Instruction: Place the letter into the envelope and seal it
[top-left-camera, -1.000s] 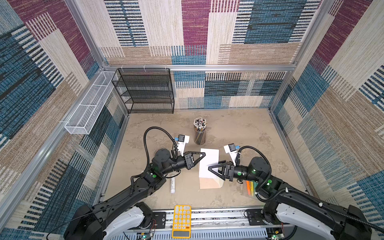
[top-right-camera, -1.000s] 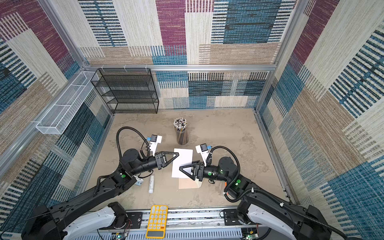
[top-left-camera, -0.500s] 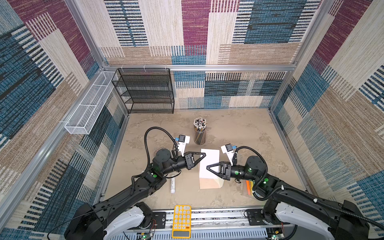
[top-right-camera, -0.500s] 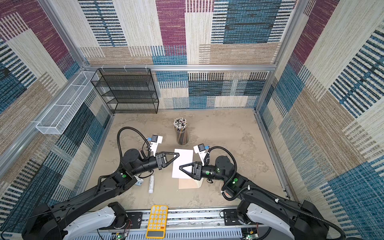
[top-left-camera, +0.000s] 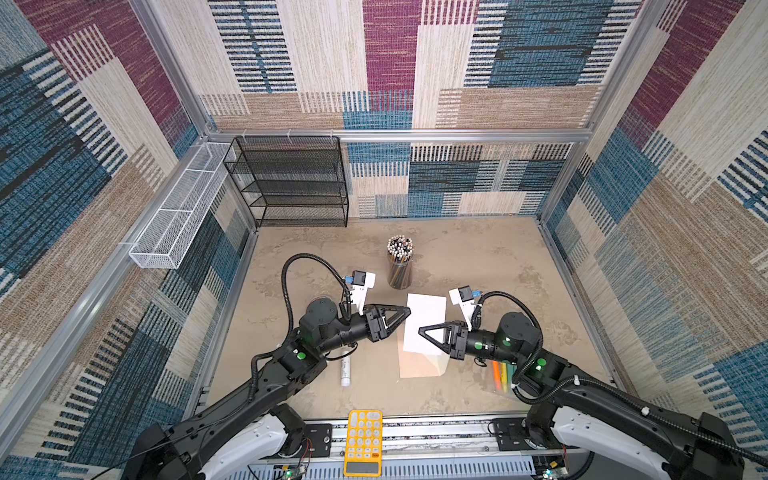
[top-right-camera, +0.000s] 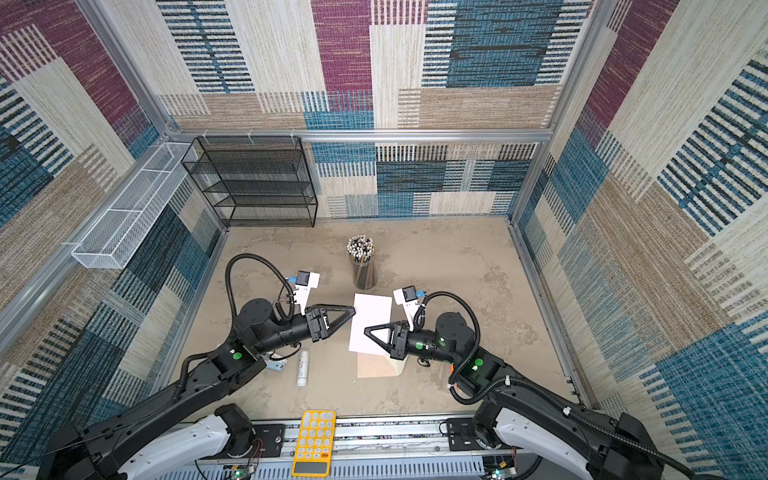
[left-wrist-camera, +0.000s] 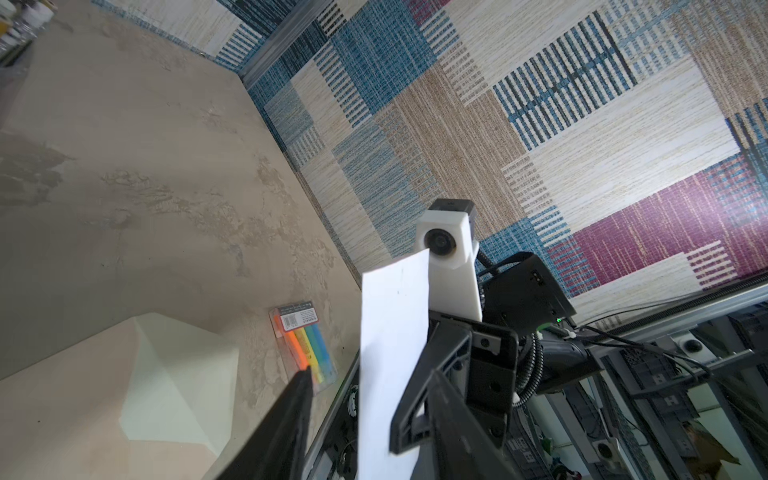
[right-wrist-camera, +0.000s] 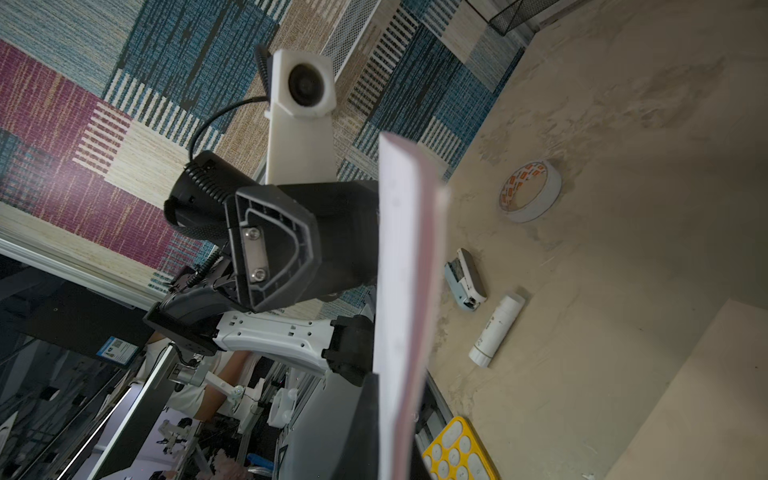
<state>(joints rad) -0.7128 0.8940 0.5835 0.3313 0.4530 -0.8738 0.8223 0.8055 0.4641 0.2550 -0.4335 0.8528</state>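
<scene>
table (top-left-camera: 478, 257) is carrying the lot. black mesh shelf (top-left-camera: 291, 183) is standing at its 11 o'clock corner, white wire basket (top-left-camera: 174, 216) is hanging on the wall at 9 o'clock. arms are meeting mid-table: left tool (top-left-camera: 405, 311) is pointing in from 8 o'clock, right tool (top-left-camera: 422, 330) from 4 o'clock. envelope (top-left-camera: 415, 368) is lying flat just 6 o'clock of centre, flap (top-left-camera: 438, 361) opened out at its 3 o'clock side, cream face up. letter (top-left-camera: 428, 320) is hanging in the air, tilted, over the envelope's 12 o'clock end, not inside it. right tool is clamping the letter from its 4 o'clock edge. left tool is sitting at the letter's 9 o'clock edge, jaws apart, moderately wide, sheet between them, not pinching. yellow calculator (top-left-camera: 362, 440) is lying on the front rail at 6 o'clock. pencil cup (top-left-camera: 399, 270) is standing at 11 o'clock of the letter. highlighter pack (top-left-camera: 500, 376) is lying at 3 o'clock of the envelope, partly under the right arm. glue stick (top-left-camera: 345, 370) is lying at 9 o'clock of the envelope.
</scene>
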